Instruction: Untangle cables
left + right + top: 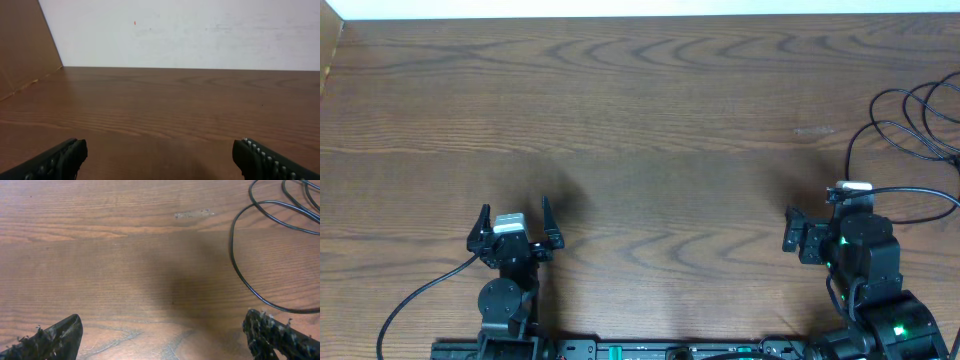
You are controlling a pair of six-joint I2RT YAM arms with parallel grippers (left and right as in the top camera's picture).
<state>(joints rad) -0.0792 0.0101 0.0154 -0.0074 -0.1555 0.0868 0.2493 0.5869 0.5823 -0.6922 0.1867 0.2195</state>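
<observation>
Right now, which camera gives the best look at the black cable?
Right wrist: the black cable looks large and sharp, though cut off by the frame. Overhead shows it small at the right edge of the table. Left wrist shows none.

Overhead looks straight down on the counter [640, 120]; left wrist skims it low toward a wall [200, 30]; right wrist tilts down close, sharing overhead's black cable [232, 250].

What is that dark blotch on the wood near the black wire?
Right wrist view: a soft shadow on the table, left of the sharp black cable. Overhead view: a fainter shadow beside the left gripper. Left wrist view: even light, no glare.
</observation>
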